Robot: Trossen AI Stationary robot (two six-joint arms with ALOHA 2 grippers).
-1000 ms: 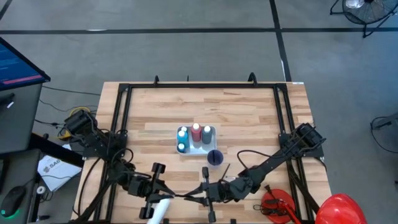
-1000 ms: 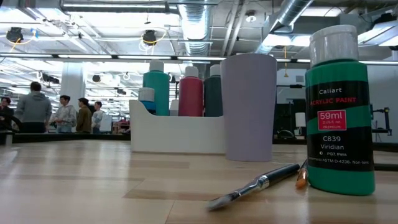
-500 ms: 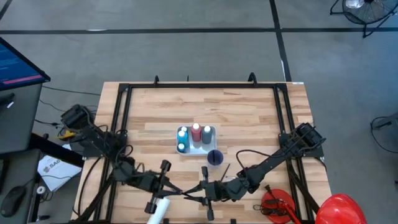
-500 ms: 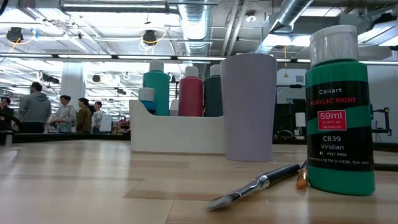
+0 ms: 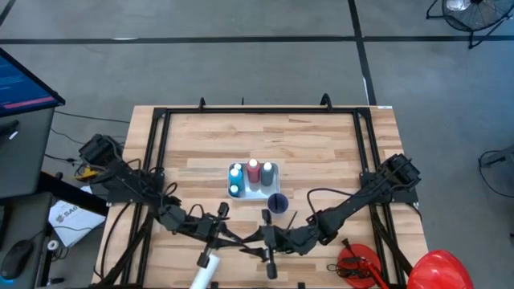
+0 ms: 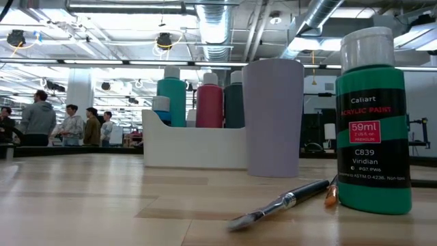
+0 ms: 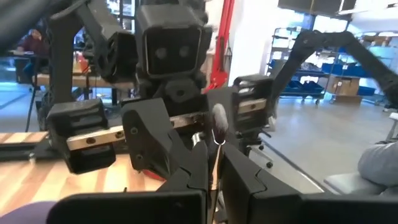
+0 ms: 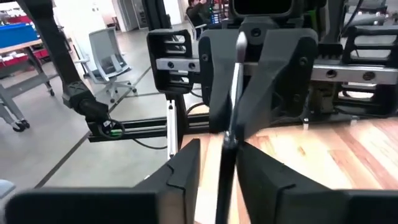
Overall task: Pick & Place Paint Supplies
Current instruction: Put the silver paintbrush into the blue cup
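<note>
Roughly midway: bottles (image 5: 253, 168) stand in the caddy (image 6: 194, 147), one brush (image 7: 219, 124) is clamped in the left gripper (image 7: 211, 171) and reaches the right gripper (image 8: 217, 165), whose hold I cannot tell, while green bottle (image 6: 373, 123), second brush (image 6: 280, 203) and white tube (image 5: 202, 273) wait.

Wooden counter (image 5: 321, 144), pale butcher-block planks, edged by a black metal frame (image 5: 157, 144). Grey floor (image 5: 241, 48) around it, crossed by dark tape lines. Red helmet-like dome (image 5: 440, 270) just off the counter's near right corner. Red tool (image 5: 356, 266) lies on the counter beside it. Monitor with a blue screen (image 5: 24, 80) off the left side; a mouse (image 5: 16, 258) lower down. Fan base (image 5: 470, 12) on the floor, far right. In the low view, people (image 6: 37, 117) stand in a group well behind the counter, under ceiling ducts (image 6: 217, 24).
</note>
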